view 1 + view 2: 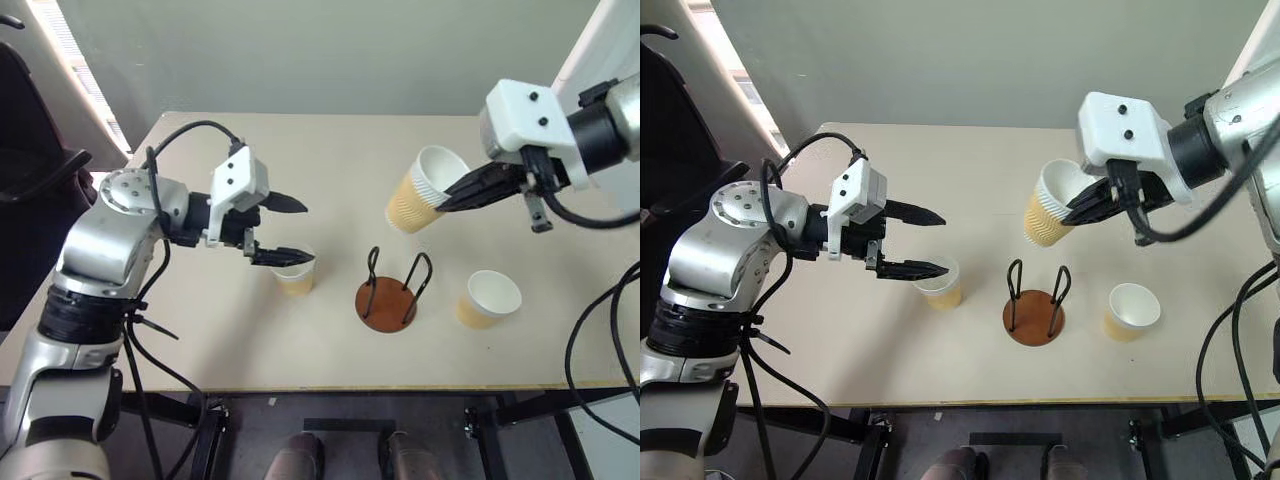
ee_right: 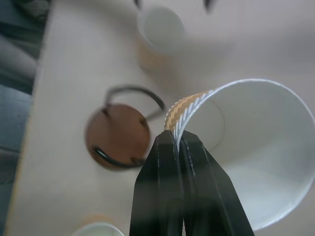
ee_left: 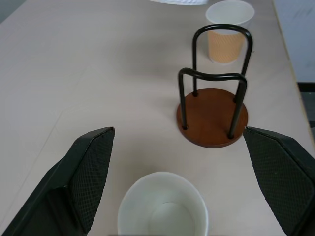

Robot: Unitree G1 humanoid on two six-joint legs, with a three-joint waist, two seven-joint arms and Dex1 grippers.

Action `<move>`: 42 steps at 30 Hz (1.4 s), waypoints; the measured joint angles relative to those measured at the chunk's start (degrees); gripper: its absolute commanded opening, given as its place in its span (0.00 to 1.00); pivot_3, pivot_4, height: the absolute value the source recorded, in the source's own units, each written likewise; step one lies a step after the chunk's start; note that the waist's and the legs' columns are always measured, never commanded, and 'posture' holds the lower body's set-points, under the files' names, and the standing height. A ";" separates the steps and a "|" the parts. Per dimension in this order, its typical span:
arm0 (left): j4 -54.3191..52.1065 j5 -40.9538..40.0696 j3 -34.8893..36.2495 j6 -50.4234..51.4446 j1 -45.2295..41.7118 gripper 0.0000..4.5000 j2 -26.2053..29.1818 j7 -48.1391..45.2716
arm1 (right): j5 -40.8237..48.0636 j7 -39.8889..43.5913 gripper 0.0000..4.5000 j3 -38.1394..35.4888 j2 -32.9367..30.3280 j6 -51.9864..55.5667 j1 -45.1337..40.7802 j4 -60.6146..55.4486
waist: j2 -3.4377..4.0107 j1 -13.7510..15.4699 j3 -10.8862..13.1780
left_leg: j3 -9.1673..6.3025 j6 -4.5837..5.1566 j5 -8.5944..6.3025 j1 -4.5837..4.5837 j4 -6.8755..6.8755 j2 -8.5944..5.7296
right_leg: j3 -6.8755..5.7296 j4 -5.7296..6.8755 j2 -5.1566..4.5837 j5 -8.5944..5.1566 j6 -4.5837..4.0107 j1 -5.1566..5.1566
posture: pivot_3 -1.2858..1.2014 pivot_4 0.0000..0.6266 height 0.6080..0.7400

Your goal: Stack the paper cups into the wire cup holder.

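Right gripper (image 1: 452,197): your two black fingers are pinched tight on the wall of a tan ribbed paper cup with a white rolled rim (image 1: 420,190); you hold it tilted, clear of the table, its mouth turned toward the gripper. It hangs above and behind the holder.

Left gripper (image 1: 295,232): your two black fingers stand wide apart and hold nothing. They point across the table toward the holder, one finger over a second tan paper cup (image 1: 297,274), which stands upright on the table, mouth up, just below the fingertips.

Wire cup holder, round reddish-brown disc base with thin black upright wire loops (image 1: 388,300): it stands on the table between the second cup and the third, with no cup in it.

Third tan paper cup (image 1: 488,298): upright on the table, to the right of the holder, near it but apart.

Pale beige rectangular table (image 1: 330,160): it carries the holder and the two standing cups.
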 measured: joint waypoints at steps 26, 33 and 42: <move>1.30 0.50 -1.11 -1.50 -1.04 1.00 -1.69 -0.64 | -4.79 -0.03 0.12 7.87 2.12 -9.46 6.38 -0.02 | 0.00 -0.02 0.00 | 0.04 0.27 0.18 -0.04 0.16 -0.01 | 0.01 0.04 -0.02 0.21 0.11 0.00 | 0.52 0.24 1.00; 0.91 0.66 -1.11 -1.72 -0.46 1.00 -1.62 -0.43 | -4.87 -0.74 0.66 7.86 3.20 -9.37 6.76 -0.02 | 0.00 -0.03 0.00 | 0.04 0.28 0.18 -0.03 0.17 -0.01 | 0.02 0.05 -0.02 0.21 0.11 0.01 | 0.52 0.24 1.00; -4.17 3.50 -1.20 -3.22 1.30 1.00 1.47 1.92 | -1.29 -6.71 0.81 2.04 4.83 0.23 7.42 1.02 | 0.01 -0.10 0.00 | 0.08 0.26 0.20 -0.03 0.17 -0.01 | 0.05 0.02 -0.01 0.21 0.11 0.00 | 0.52 0.24 1.00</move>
